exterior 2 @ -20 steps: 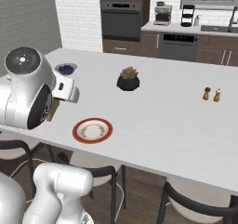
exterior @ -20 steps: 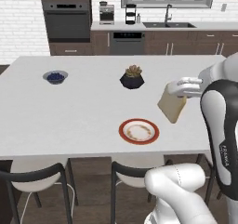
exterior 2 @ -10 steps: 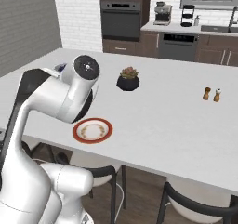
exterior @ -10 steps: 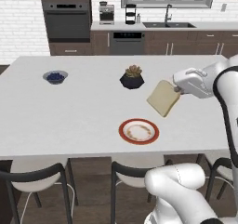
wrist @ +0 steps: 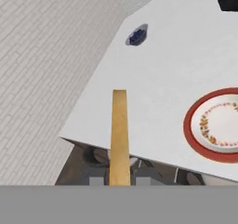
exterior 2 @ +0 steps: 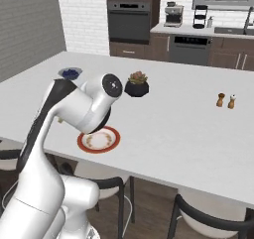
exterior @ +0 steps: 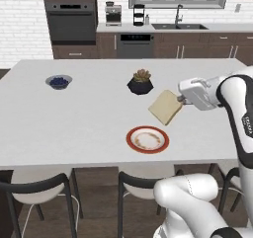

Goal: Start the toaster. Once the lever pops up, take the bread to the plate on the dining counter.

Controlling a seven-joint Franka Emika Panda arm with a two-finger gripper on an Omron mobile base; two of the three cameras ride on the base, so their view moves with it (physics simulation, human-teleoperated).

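Since the earlier picture the tool (exterior: pixel 181 100) had carried the bread (exterior: pixel 166 107) leftward, nearer the plate (exterior: pixel 147 139); it stayed clamped on the slice's edge, holding it tilted in the air just above and behind the plate. The white surface (exterior: pixel 74 118) also bore a blue-filled bowl (exterior: pixel 59 81) far left of the plate and a potted plant (exterior: pixel 141 82) behind it. Ovens lined the brick back wall.

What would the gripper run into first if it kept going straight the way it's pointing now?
Probably the dining counter. The gripper, shut on the bread, points out across the white top, with the plate off to one side of that line. Depth is hard to judge, so it might pass above it.
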